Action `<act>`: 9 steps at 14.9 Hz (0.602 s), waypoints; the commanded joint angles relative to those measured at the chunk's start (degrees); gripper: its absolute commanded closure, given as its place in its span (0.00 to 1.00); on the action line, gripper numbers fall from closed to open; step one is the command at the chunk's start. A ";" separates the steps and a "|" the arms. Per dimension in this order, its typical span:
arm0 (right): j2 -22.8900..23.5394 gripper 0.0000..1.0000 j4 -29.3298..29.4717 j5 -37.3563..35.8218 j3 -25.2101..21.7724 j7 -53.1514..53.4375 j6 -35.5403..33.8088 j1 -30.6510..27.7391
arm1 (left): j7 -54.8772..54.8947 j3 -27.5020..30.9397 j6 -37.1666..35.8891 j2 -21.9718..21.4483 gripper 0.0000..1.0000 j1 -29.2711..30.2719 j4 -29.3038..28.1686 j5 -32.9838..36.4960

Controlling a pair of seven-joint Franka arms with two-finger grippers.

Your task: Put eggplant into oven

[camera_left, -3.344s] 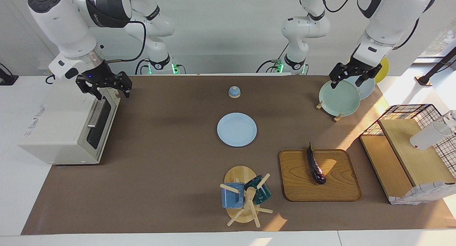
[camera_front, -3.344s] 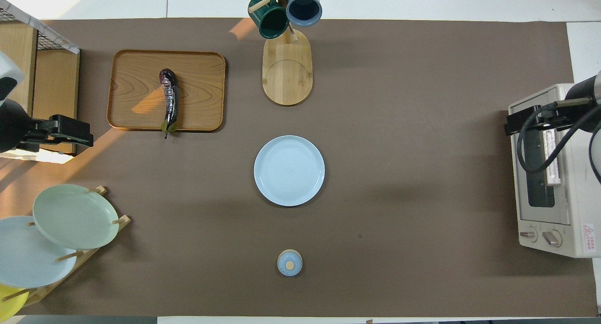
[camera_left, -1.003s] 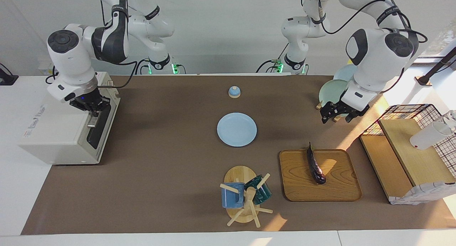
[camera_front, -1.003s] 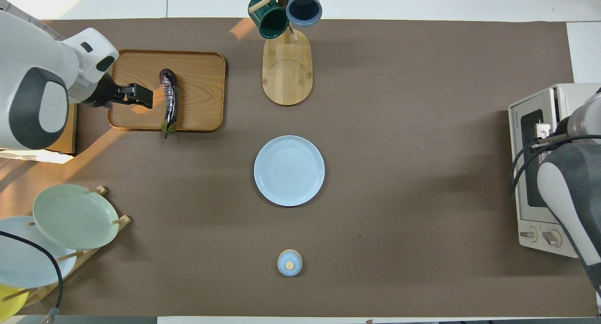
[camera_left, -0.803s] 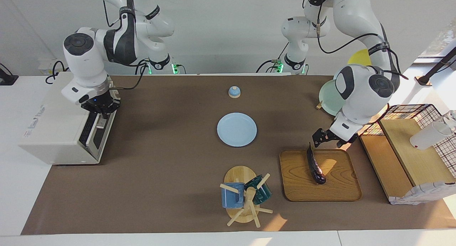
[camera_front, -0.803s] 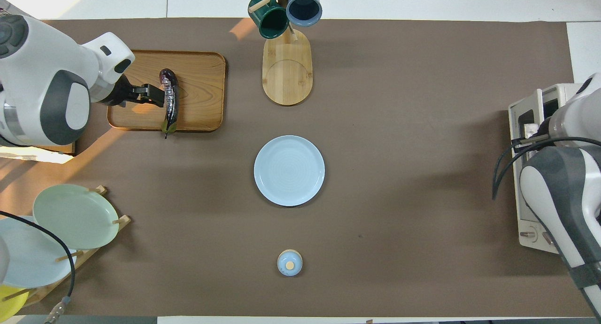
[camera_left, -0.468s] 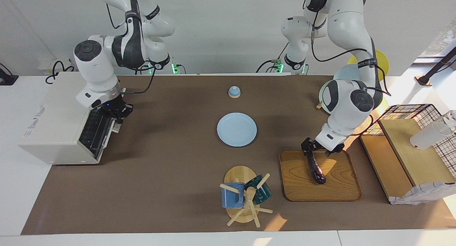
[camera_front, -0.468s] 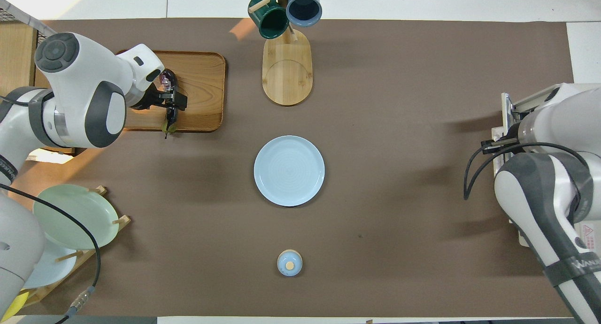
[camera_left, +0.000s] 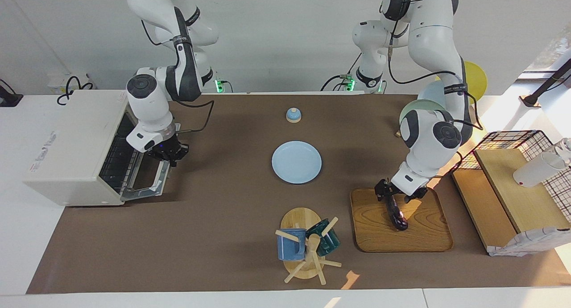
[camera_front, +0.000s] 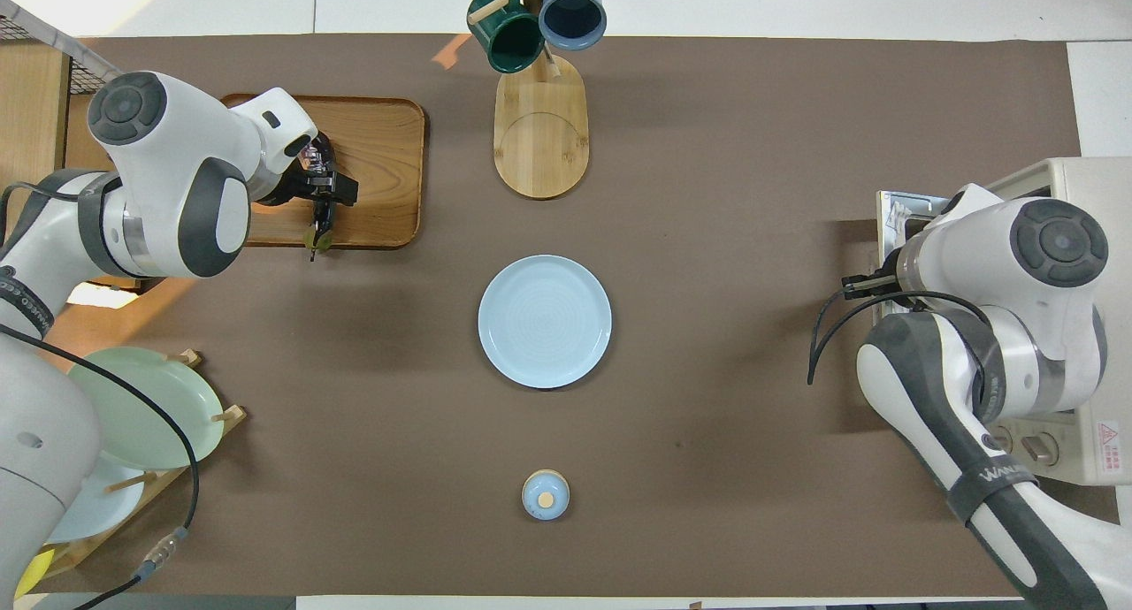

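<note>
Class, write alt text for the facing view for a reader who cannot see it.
The left gripper, fingers open, is down around the eggplant lying on a wooden tray, while the right gripper, shut, holds the oven door folded down open. A blue plate sits mid-table.

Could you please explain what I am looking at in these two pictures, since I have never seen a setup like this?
Two white robot arms work at one table. One picture faces them from across the table; the other looks down from above their end. The right gripper is shut on the handle of the oven door, which hangs open. The left gripper is open, its fingers down around the eggplant, which lies on a wooden tray. Also on the table: a blue plate, a mug stand and a plate rack.
</note>
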 commanded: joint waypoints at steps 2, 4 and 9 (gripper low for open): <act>1.17 1.00 -1.21 -0.08 -0.54 0.37 1.71 -0.70 | 2.28 0.18 2.49 0.99 0.00 0.02 -0.37 -0.97; 1.70 1.00 -1.38 -0.08 -0.54 2.90 2.15 -0.61 | 2.28 0.18 3.46 1.43 0.00 -0.16 -0.37 -1.06; 1.09 1.00 -5.25 -0.08 -0.54 3.09 6.54 -0.61 | 2.37 0.18 2.85 1.43 0.51 -0.07 -0.37 -0.97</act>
